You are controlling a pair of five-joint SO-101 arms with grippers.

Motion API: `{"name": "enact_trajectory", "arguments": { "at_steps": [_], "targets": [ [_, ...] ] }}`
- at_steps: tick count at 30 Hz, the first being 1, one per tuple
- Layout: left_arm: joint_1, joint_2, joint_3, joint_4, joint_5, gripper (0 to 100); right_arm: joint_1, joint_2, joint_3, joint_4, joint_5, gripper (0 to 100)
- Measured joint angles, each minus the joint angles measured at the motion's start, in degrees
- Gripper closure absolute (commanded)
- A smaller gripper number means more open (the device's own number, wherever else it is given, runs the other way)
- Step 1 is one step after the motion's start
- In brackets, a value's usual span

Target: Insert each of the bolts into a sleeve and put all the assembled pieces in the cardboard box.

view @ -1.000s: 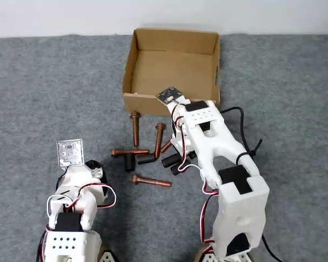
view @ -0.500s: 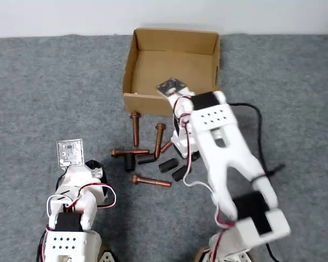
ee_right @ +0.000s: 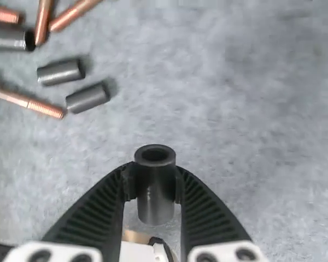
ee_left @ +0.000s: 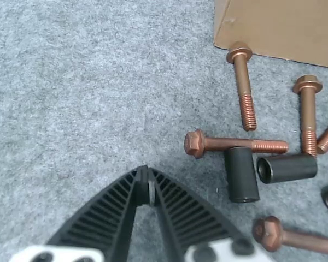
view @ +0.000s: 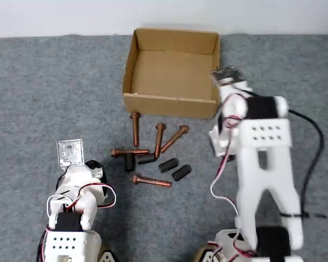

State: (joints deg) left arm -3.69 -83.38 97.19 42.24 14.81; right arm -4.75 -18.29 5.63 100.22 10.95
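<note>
My right gripper is shut on a black sleeve, which stands upright between its fingers above bare carpet. The right arm hangs to the right of the pile, near the cardboard box's front right corner. Several copper bolts, such as one by the box and one nearest me, lie in the pile. Loose black sleeves lie among them. My left gripper is shut with nothing in it, low at the left, short of a bolt and a sleeve.
Everything rests on grey carpet. The open-topped box holds nothing and stands at the back, in front of a white wall. A black cable loops off the right arm. Open carpet lies to the left and right of the pile.
The right arm has swung from over the pile to the right, uncovering a bolt it had partly hidden. The left arm has not moved.
</note>
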Motion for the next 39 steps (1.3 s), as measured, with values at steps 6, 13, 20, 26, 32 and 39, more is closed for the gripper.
{"name": "enact_trajectory", "arguments": {
  "at_steps": [6,13,20,26,32,39],
  "targets": [
    [0.0,0.0,0.0,0.0,0.0,99,4.0,-8.9,1.9,0.1,-0.4,99.1],
    [0.0,0.0,0.0,0.0,0.0,99,5.0,-19.3,9.4,0.1,-0.6,99.1],
    [0.6,0.0,0.0,0.0,0.1,99,11.2,-35.0,15.7,0.2,-0.6,99.1],
    [3.3,0.0,0.0,0.0,0.0,99,12.7,-45.5,24.7,0.2,-0.6,99.1],
    [7.3,0.0,0.0,0.0,0.0,99,12.8,-51.3,26.1,0.2,-0.6,99.1],
    [7.5,0.0,0.0,0.0,0.0,99,12.8,-52.3,29.9,0.2,-0.6,99.1]
  ]
}}
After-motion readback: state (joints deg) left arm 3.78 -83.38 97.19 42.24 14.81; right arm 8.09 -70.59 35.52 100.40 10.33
